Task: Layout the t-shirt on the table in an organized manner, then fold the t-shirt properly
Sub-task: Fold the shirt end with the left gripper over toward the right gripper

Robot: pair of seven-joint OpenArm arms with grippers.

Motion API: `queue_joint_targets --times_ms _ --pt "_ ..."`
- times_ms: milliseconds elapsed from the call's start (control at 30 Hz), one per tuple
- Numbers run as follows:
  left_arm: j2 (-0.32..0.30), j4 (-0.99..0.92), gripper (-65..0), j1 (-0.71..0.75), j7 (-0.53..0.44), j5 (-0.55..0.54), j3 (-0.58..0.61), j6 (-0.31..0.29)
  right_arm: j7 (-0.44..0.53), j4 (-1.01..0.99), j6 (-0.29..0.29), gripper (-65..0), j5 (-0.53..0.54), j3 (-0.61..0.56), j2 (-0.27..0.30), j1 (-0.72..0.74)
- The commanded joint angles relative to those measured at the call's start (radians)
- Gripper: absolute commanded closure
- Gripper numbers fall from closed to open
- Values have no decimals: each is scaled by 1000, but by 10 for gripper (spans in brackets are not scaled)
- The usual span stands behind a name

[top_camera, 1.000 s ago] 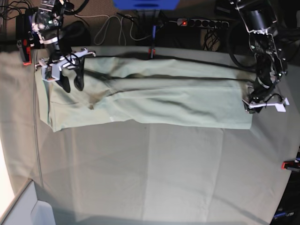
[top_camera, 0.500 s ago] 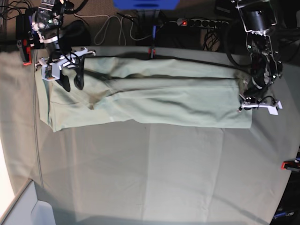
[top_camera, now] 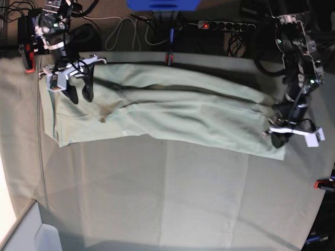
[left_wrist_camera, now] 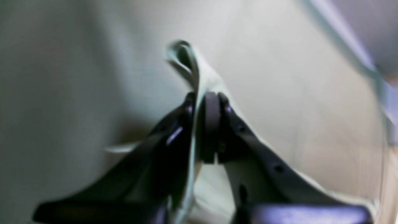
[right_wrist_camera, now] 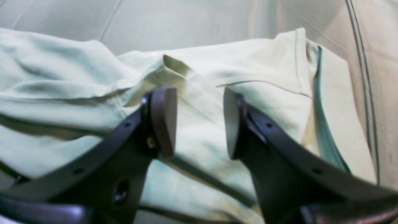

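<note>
The pale mint-green t-shirt (top_camera: 172, 112) lies stretched in a long band across the far half of the table (top_camera: 183, 193). At the shirt's right end, my left gripper (top_camera: 277, 138) is shut on a pinched fold of the edge. In the left wrist view that gripper (left_wrist_camera: 203, 102) clamps the t-shirt (left_wrist_camera: 199, 71), which sticks up between the pads. My right gripper (top_camera: 78, 95) hangs open over the shirt's left end. In the right wrist view its fingers (right_wrist_camera: 163, 121) stand apart above the crumpled t-shirt (right_wrist_camera: 199, 93), holding nothing.
Red-orange clamps (top_camera: 168, 56) (top_camera: 324, 183) (top_camera: 29, 65) grip the table's edges. A power strip (top_camera: 225, 24) and cables lie behind the far edge. A pale bin (top_camera: 21, 230) sits at the near left corner. Creased grey-green cloth covers the near half.
My left gripper closed on the shirt's right edge and drew it toward the front right, slanting that end of the shirt. The right arm stayed where it was.
</note>
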Motion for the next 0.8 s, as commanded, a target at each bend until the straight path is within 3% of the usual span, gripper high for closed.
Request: queue_joint_targets --times_ms 0,300,433,600,767 --pt "-1 42 0 5 -15 -7 25 -5 30 20 7 -252 16 5 5 -1" --pt "5 -3 0 -6 -23 16 381 -2 32 22 7 -252 16 59 17 30" --pt "83 -83 0 -54 -35 202 506 -2 32 22 7 -252 16 79 17 42" --pt "202 -178 0 -90 -124 429 571 -2 32 22 7 -252 16 79 17 42" --pt "245 -302 0 -152 -155 531 671 -2 32 22 7 -252 16 79 21 39"
